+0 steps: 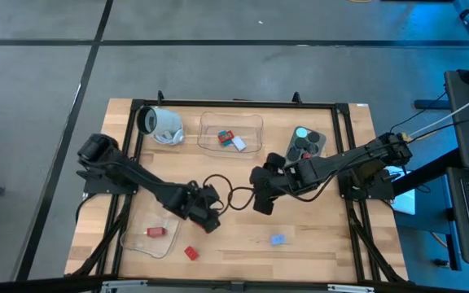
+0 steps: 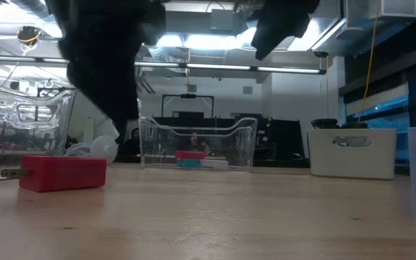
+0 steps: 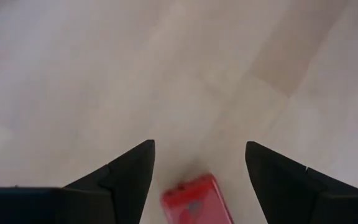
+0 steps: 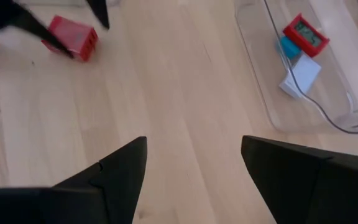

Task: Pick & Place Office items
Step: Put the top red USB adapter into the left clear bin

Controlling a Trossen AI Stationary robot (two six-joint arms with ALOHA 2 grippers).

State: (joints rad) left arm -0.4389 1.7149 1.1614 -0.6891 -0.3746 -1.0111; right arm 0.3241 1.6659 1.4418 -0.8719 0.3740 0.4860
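Though half cropped, red block [image 3: 196,200]

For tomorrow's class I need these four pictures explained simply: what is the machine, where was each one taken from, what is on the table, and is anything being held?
The machine is two dark robot arms at a wooden table, each ending in a two-finger gripper. One picture looks straight down, one looks level across the tabletop, and two come from cameras on the wrists.

The left gripper hangs open over a red block lying on the wood. The right gripper waits open near the table's middle. Neither holds anything.

Also there: a clear tray with a few pieces, a second tray with a red piece, a blue block, a white mug on its side, and a grey tub of knobs.
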